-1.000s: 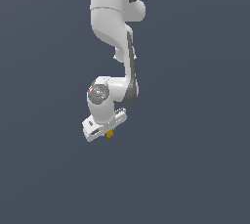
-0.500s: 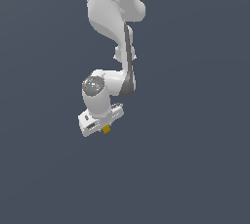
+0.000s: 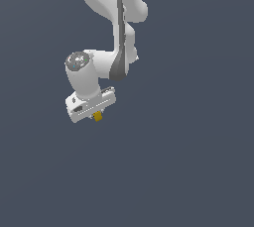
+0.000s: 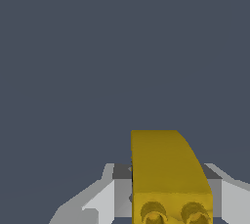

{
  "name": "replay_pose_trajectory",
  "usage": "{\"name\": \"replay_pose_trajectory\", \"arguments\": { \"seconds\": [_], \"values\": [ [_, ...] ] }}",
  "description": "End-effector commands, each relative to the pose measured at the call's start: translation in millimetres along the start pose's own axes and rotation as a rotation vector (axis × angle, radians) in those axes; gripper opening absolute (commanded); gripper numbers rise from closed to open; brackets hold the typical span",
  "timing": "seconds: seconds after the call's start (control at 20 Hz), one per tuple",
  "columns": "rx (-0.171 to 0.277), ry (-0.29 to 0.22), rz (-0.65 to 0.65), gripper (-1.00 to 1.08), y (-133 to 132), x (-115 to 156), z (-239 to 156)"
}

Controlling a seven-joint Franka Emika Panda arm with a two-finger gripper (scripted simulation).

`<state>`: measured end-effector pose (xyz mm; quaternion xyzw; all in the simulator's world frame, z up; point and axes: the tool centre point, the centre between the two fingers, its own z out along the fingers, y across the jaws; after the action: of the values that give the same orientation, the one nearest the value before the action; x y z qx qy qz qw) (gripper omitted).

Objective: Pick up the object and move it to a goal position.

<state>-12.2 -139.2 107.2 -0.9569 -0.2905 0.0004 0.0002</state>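
Note:
The object (image 3: 97, 116) is a tiny mustard-yellow blocky piece, sticking out below the white gripper (image 3: 95, 114) in the exterior view. The gripper hangs from the white arm and is shut on the object. In the wrist view the object (image 4: 166, 169) fills the space between the two grey-white fingers (image 4: 105, 201), with two round dark marks on its near end. The gripper (image 4: 168, 196) holds it above a plain dark grey ground.
The white arm (image 3: 114, 18) comes down from the top of the exterior view. A plain dark grey surface (image 3: 188, 161) lies all around. No goal marker shows.
The gripper with the yellow object has moved toward the exterior view's left and slightly up. The arm has swung with it.

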Motion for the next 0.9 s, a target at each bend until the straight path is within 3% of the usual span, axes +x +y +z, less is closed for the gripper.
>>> {"name": "replay_pose_trajectory", "arguments": {
  "seconds": [0.0,0.45,0.85],
  "values": [
    [-0.001,0.001,0.0,-1.0,4,-17,-20],
    [0.0,0.001,0.0,-1.0,16,-61,-72],
    [0.0,0.001,0.0,-1.0,21,-73,-87]
  ]
}}
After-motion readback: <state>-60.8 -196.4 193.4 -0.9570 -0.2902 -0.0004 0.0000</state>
